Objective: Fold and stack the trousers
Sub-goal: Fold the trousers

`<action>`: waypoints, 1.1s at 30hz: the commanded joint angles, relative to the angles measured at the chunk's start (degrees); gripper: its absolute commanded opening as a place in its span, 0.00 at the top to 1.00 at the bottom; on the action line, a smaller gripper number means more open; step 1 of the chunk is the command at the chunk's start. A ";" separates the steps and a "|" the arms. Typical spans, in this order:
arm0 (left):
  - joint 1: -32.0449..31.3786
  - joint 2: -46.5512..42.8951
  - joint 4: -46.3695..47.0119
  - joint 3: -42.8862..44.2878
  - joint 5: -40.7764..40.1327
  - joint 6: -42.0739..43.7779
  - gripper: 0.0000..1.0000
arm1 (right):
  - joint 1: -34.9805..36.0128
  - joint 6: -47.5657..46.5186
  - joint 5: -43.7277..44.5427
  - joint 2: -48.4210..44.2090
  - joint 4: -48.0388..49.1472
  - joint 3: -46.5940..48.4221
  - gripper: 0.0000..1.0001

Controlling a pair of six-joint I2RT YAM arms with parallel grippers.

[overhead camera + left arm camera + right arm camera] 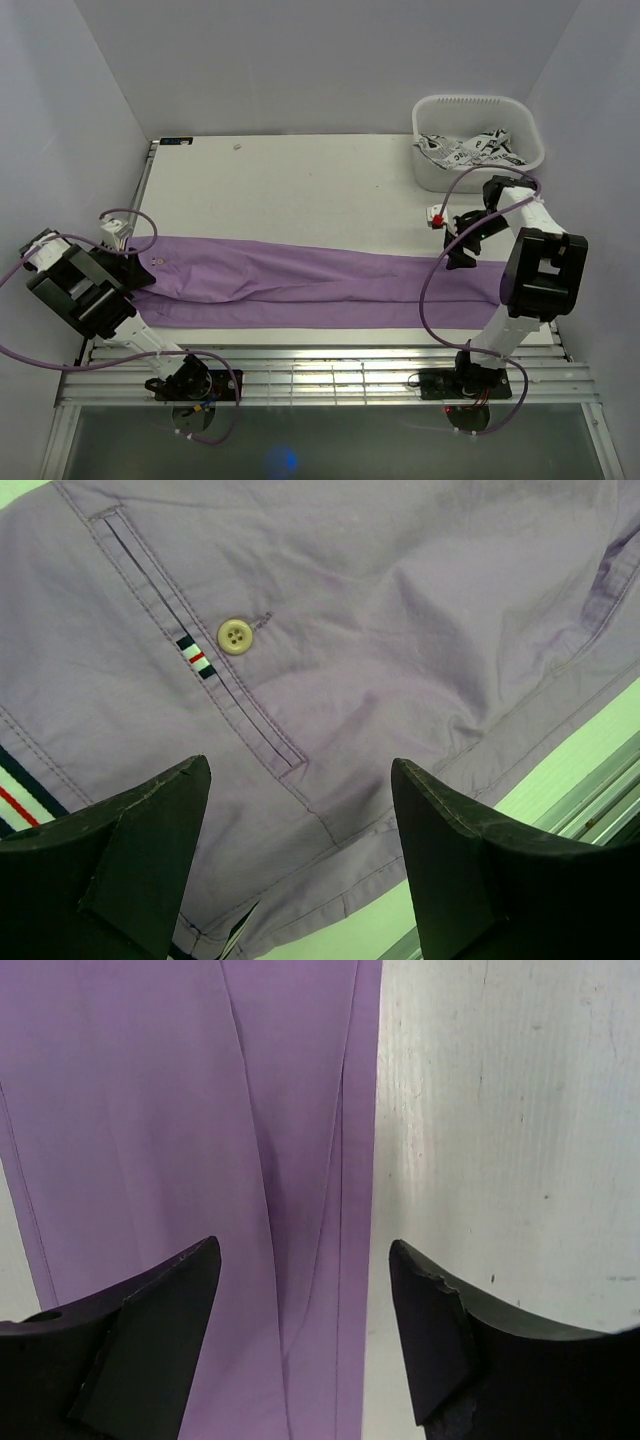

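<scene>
L gripper [300, 770]: jaws spread, nothing pinched, over waist end of trousers [400, 630]. Pocket button [234, 635] just ahead. Table edge [590, 770] close on its right.
R gripper [305, 1245]: jaws wide, over leg. Fabric edge just inside right finger, bare table [520, 1110] beyond.

Left arm [85, 285] covers the trousers [320, 285] at the waist, right arm [540, 275] at the hems.
</scene>
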 commanded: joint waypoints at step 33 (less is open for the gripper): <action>-0.11 0.96 2.55 -1.00 2.00 1.04 0.18 | 7.14 5.71 15.86 -10.13 -0.73 -6.85 0.92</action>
